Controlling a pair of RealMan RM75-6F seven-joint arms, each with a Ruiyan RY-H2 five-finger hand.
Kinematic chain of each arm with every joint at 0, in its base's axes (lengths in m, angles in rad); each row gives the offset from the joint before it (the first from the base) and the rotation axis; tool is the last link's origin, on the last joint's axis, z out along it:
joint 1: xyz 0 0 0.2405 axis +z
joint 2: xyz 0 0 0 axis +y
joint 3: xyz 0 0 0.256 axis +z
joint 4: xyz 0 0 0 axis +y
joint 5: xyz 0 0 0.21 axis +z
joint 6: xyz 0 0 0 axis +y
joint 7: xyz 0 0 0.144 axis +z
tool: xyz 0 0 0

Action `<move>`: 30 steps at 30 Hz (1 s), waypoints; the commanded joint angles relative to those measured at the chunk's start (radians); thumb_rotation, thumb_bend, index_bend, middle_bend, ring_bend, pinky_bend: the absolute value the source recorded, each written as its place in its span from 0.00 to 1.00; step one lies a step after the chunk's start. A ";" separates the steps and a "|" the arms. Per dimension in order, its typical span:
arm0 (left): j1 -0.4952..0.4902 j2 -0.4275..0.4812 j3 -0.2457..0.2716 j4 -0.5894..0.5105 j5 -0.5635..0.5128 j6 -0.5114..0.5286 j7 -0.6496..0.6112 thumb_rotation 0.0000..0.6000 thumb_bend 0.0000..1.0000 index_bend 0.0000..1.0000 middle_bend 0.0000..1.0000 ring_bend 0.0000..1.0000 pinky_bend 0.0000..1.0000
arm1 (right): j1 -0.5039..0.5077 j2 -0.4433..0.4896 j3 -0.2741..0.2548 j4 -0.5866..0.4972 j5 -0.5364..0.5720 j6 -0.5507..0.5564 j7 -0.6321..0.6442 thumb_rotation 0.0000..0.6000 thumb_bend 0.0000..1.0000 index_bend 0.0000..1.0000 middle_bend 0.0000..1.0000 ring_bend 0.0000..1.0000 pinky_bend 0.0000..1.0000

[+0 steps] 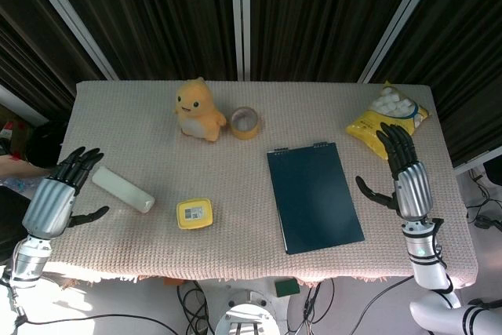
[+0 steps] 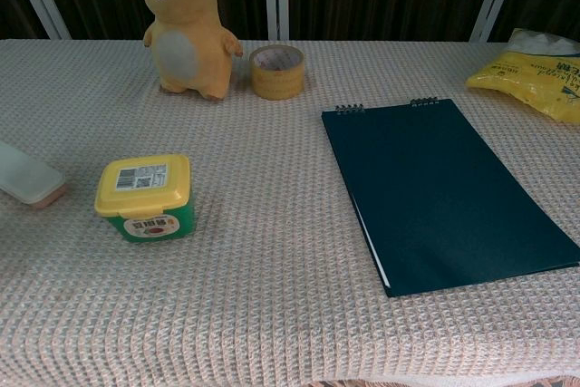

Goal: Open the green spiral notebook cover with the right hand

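The dark green spiral notebook [image 1: 314, 195] [image 2: 441, 189] lies closed and flat on the table, its wire binding at the far edge. My right hand [image 1: 403, 176] hovers just to the right of it, fingers spread, holding nothing and not touching the cover. My left hand [image 1: 60, 195] is at the table's left edge, fingers also spread and empty, beside a long white box. Neither hand shows in the chest view.
A yellow plush toy [image 1: 199, 110] [image 2: 188, 27] and a roll of yellow tape [image 1: 245, 122] [image 2: 276, 71] stand at the back. A yellow-lidded tub [image 1: 194, 213] [image 2: 147, 197] sits front left, a long white box [image 1: 122, 189] further left. A yellow snack bag [image 1: 388, 114] [image 2: 536, 74] lies back right.
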 commanded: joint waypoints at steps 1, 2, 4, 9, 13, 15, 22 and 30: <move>0.000 0.000 0.000 0.000 -0.001 0.000 0.000 1.00 0.02 0.10 0.09 0.06 0.21 | 0.001 0.001 -0.002 0.001 0.002 -0.004 -0.001 1.00 0.28 0.00 0.00 0.00 0.00; 0.001 0.000 0.000 0.001 -0.002 -0.001 -0.001 1.00 0.02 0.10 0.09 0.06 0.21 | 0.000 0.000 -0.004 0.002 0.002 -0.006 -0.001 1.00 0.28 0.00 0.00 0.00 0.00; 0.001 -0.001 0.000 0.001 -0.003 0.000 -0.001 1.00 0.02 0.10 0.09 0.06 0.21 | 0.000 0.002 -0.008 0.003 0.001 -0.010 -0.002 1.00 0.27 0.00 0.00 0.00 0.00; 0.005 0.000 0.001 0.002 -0.003 0.006 0.000 1.00 0.02 0.10 0.09 0.06 0.21 | -0.007 0.021 -0.034 0.000 -0.011 -0.027 -0.029 1.00 0.27 0.00 0.00 0.00 0.00; 0.015 0.003 0.003 0.004 -0.010 0.013 -0.002 1.00 0.02 0.10 0.09 0.06 0.21 | -0.027 0.062 -0.099 0.018 -0.050 -0.058 -0.112 1.00 0.27 0.08 0.00 0.00 0.00; 0.022 0.004 0.006 0.007 -0.016 0.016 -0.004 1.00 0.02 0.10 0.09 0.06 0.21 | -0.043 0.105 -0.158 0.010 -0.069 -0.105 -0.166 1.00 0.28 0.14 0.00 0.00 0.00; 0.045 0.001 0.017 0.017 -0.031 0.023 -0.012 1.00 0.02 0.10 0.09 0.06 0.21 | -0.087 0.252 -0.318 -0.084 -0.086 -0.261 -0.287 1.00 0.30 0.11 0.00 0.00 0.00; 0.065 -0.026 0.030 0.042 -0.026 0.036 -0.017 1.00 0.02 0.10 0.09 0.06 0.21 | -0.120 0.155 -0.328 0.044 -0.088 -0.279 -0.367 1.00 0.30 0.02 0.00 0.00 0.00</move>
